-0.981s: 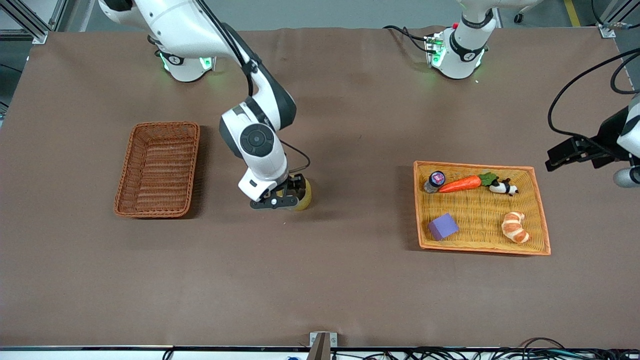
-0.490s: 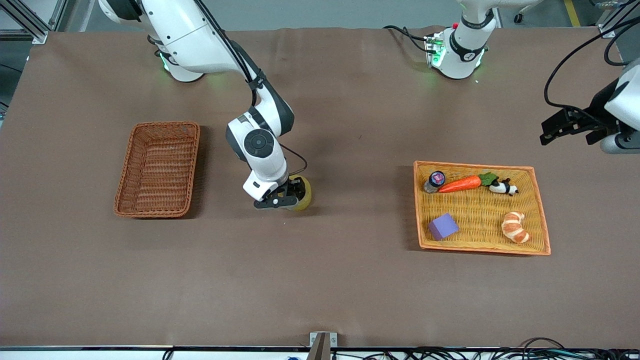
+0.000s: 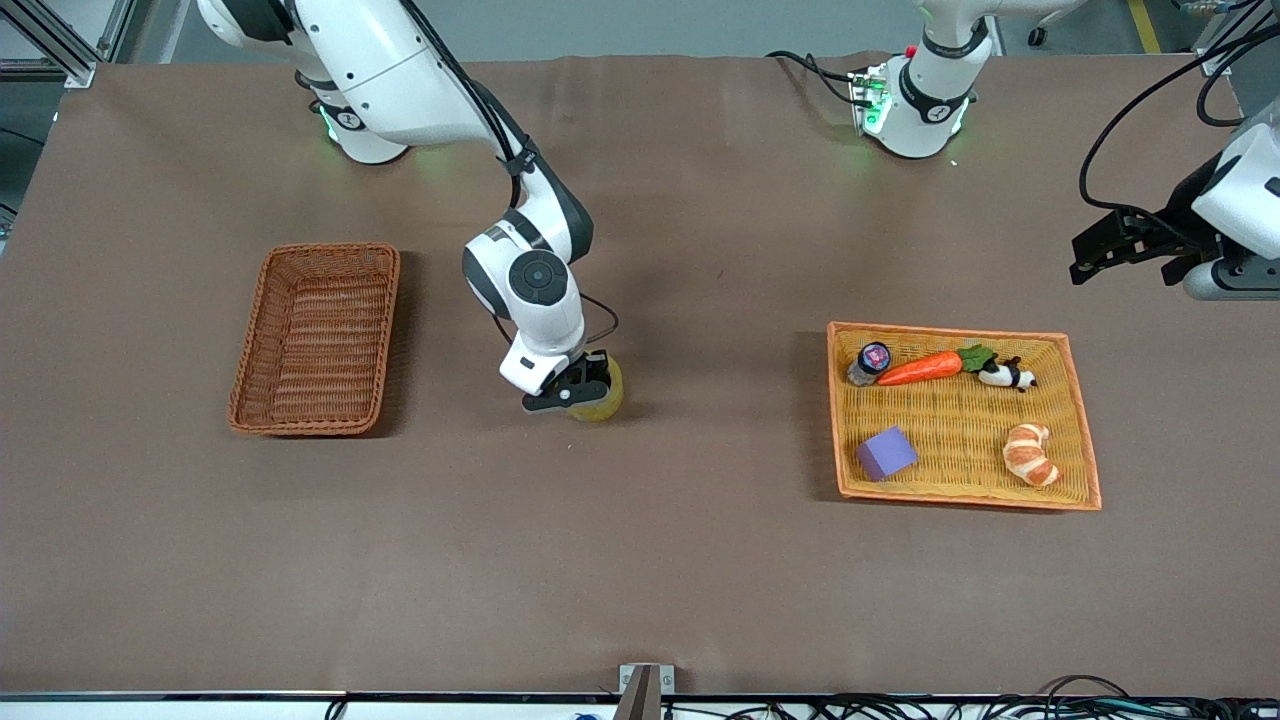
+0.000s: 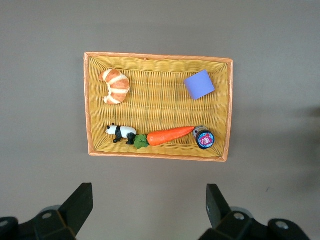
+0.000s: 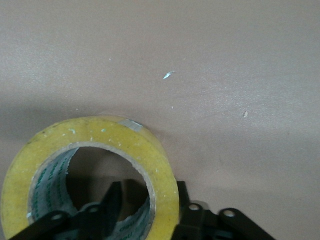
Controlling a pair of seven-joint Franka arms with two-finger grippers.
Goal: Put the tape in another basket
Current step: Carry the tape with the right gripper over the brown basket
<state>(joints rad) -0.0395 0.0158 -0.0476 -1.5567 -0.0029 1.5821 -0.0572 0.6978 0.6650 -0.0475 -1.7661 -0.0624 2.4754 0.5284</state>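
- The right gripper (image 3: 578, 392) covers most of the tape (image 3: 604, 392) from the front.
- Left gripper (image 4: 147, 210): fingertips in view; label on the small jar (image 4: 204, 138) perhaps unreadable.

Glossy translucent tape (image 5: 100, 165); woven wicker basket (image 3: 315, 338); matt table cloth (image 3: 640, 560).

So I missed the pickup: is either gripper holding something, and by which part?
The right gripper is still closing on the tape's ring wall; the left gripper holds nothing.

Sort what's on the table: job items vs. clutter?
Job: tape, on the table between the baskets, right gripper closing on its wall, one finger through the core; wicker basket, the target.

Clutter: yellow tray holding carrot, panda, croissant, purple block, small jar. Left gripper waits open above the tray.
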